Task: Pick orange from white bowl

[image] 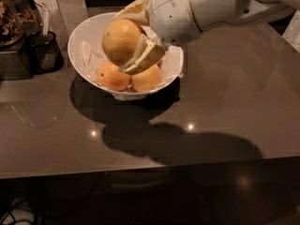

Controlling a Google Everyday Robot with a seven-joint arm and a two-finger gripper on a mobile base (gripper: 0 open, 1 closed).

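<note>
The large pale yellowish orange (120, 40) is held between the fingers (144, 57) of my gripper (131, 36), lifted above the white bowl (80, 36). The gripper comes in from the upper right on a white arm and is shut on the orange. The bowl is glossy white, lined with crumpled paper, and stands at the back left of the dark table. Two smaller, deeper-orange oranges (113, 77) show in it below the lifted one; a third is hidden behind the gripper.
A dark container (44, 50) and a dark appliance (11, 36) stand at the far left beside the bowl. The dark glossy tabletop (225, 102) stretches to the right and front, with its front edge near the bottom.
</note>
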